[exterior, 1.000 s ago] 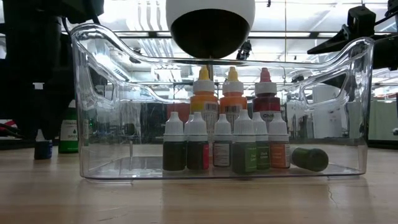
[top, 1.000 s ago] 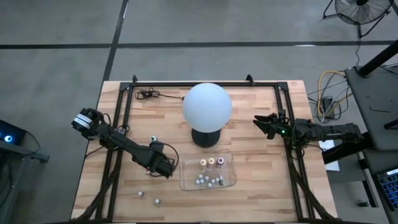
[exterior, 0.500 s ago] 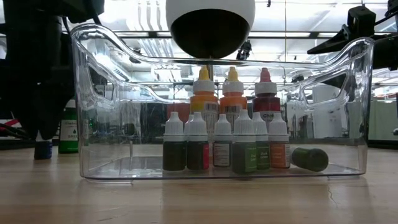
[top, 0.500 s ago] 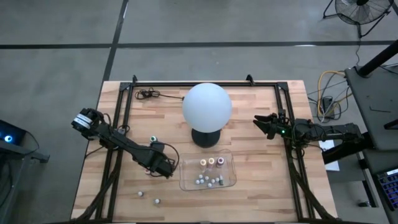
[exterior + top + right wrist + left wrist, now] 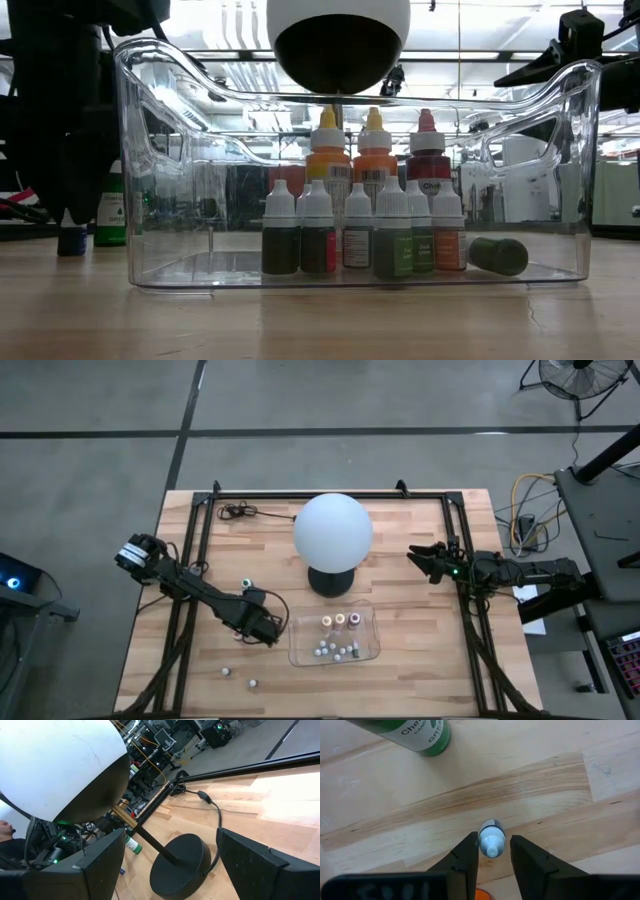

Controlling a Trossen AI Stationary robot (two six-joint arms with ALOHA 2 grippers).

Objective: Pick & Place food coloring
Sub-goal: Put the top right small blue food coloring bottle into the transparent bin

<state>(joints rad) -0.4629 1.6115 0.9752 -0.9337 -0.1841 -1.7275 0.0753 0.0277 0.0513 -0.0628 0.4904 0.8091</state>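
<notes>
- Left gripper (image 5: pixel 491 851): low over the wood just left of the tray (image 5: pixel 296 656); I have its fingers (image 5: pixel 467 854) pinching a small blue bottle (image 5: pixel 491 839), one finger on each side of the body, white tip pointing back at the wrist.
- Blue bottle, low view (image 5: pixel 69 235): standing on the table under the dark arm, outside the tray's left wall. I cannot tell if its base has left the wood.
- Green bottle (image 5: pixel 422 735): standing near the blue one, apart from it; also seen low (image 5: pixel 110 208).
- Tray contents: three taller bottles at the back, two orange (image 5: pixel 328 150) and one red (image 5: pixel 427 150); a row of white-capped ones (image 5: pixel 360 232) in front; one dark green bottle (image 5: pixel 498 255) lying on its side at the right end.
- Loose stock: one bottle (image 5: pixel 245 582) on the wood behind the left gripper, two more (image 5: pixel 252 684) near the front edge.
- Globe lamp (image 5: pixel 332 530): mid-table behind the tray, black base (image 5: pixel 180 865).
- Right gripper (image 5: pixel 418 557): waiting right of the lamp, fingers spread, nothing in them.
- Handling note: the step in hand is lifting the blue bottle. I would raise it straight up, so it does not tip between the pads or knock the green bottle, clear the tray's rim, then lower it into the open floor at the tray's left end.
- Risk: the grip sits on a round, slick body; a fast swing could twist it loose.
</notes>
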